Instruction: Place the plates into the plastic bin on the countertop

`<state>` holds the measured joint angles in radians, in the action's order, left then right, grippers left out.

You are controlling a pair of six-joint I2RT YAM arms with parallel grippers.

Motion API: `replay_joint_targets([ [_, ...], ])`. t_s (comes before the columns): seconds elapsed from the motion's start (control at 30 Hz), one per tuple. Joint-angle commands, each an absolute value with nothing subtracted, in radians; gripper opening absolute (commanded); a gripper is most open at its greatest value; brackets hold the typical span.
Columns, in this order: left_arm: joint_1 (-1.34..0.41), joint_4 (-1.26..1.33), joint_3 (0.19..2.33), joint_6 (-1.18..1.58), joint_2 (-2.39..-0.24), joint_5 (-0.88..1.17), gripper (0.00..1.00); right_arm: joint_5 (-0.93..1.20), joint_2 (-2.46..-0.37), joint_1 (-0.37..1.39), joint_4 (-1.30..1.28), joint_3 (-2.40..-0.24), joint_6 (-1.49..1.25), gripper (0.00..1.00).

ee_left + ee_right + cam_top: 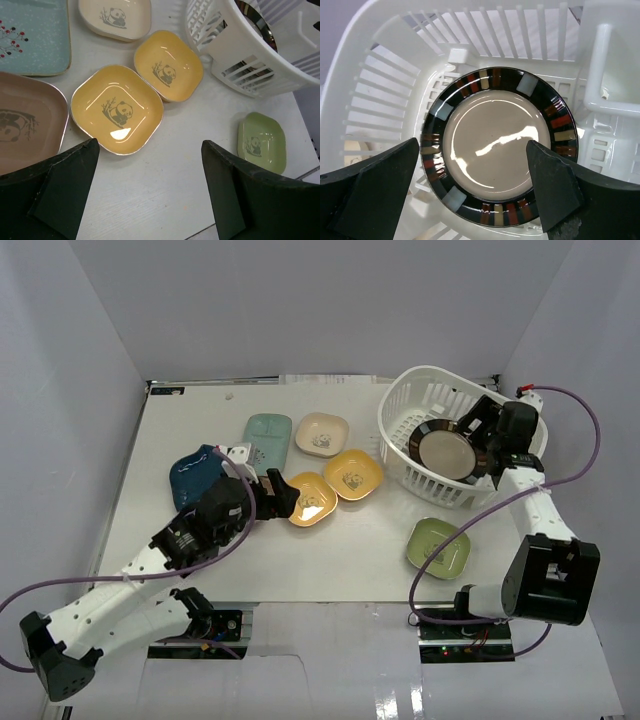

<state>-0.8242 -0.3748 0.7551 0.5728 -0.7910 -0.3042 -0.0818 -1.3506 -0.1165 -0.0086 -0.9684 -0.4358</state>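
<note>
The white slotted plastic bin [395, 405] stands at the back right of the countertop [360, 550]. The round dark-rimmed tan plate [447, 450] lies inside it, tilted against the wall. My right gripper [478, 440] hangs open and empty just above this plate [495, 145]. My left gripper [285, 493] is open and empty, high over the counter beside a yellow plate [117, 110]. A second yellow plate [352, 473], a beige plate [321, 433], a teal tray [267, 437], a dark blue plate [197, 475] and a green plate [438, 546] lie on the counter. A brown plate [25, 125] lies under my left arm.
White walls close the counter on the left, back and right. The green plate sits near the front edge, just ahead of the right arm's base [550, 580]. Purple cables [570, 480] loop beside both arms.
</note>
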Motion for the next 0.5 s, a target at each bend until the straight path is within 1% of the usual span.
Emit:
replay_joint_targets([
  [0.0, -0.822, -0.328, 0.828, 0.561, -0.866, -0.409, 0.93, -0.066, -1.258, -0.075, 0.055, -0.962, -0.410, 0.94],
  [0.07, -0.799, -0.311, 0.862, 0.549, -0.906, -0.445, 0.92, -0.011, -1.218, 0.004, 0.078, -0.951, -0.399, 0.98],
  [0.1, -0.781, -0.304, 0.877, 0.546, -0.957, -0.440, 0.90, 0.067, -1.206, 0.103, 0.081, -0.945, -0.394, 0.99],
  [0.13, -0.753, -0.307, 0.917, 0.549, -0.988, -0.430, 0.90, 0.099, -1.181, 0.148, 0.104, -0.934, -0.387, 0.96],
  [0.17, -0.676, -0.317, 0.934, 0.558, -1.018, -0.381, 0.89, 0.147, -1.167, 0.197, 0.110, -0.910, -0.384, 0.94],
  [0.2, -0.623, -0.319, 0.948, 0.567, -1.069, -0.335, 0.88, 0.162, -1.154, 0.286, 0.115, -0.893, -0.385, 0.93],
  [0.23, -0.562, -0.321, 0.957, 0.577, -1.089, -0.280, 0.87, 0.173, -1.120, 0.323, 0.123, -0.873, -0.385, 0.88],
  [0.27, -0.438, -0.325, 0.963, 0.584, -1.104, -0.197, 0.86, 0.187, -1.102, 0.362, 0.138, -0.853, -0.385, 0.86],
  [0.3, -0.383, -0.330, 0.965, 0.603, -1.115, -0.168, 0.84, 0.190, -1.080, 0.426, 0.147, -0.804, -0.391, 0.82],
  [0.33, -0.324, -0.336, 0.968, 0.613, -1.127, -0.146, 0.83, 0.196, -1.039, 0.455, 0.162, -0.778, -0.399, 0.76],
  [0.37, -0.231, -0.353, 0.974, 0.618, -1.127, -0.117, 0.83, 0.205, -1.022, 0.486, 0.181, -0.755, -0.411, 0.72],
  [0.43, -0.154, -0.360, 0.979, 0.624, -1.126, -0.109, 0.81, 0.210, -0.979, 0.575, 0.193, -0.692, -0.419, 0.65],
  [0.47, -0.090, -0.364, 0.979, 0.617, -1.130, -0.115, 0.79, 0.213, -0.968, 0.604, 0.199, -0.674, -0.428, 0.64],
])
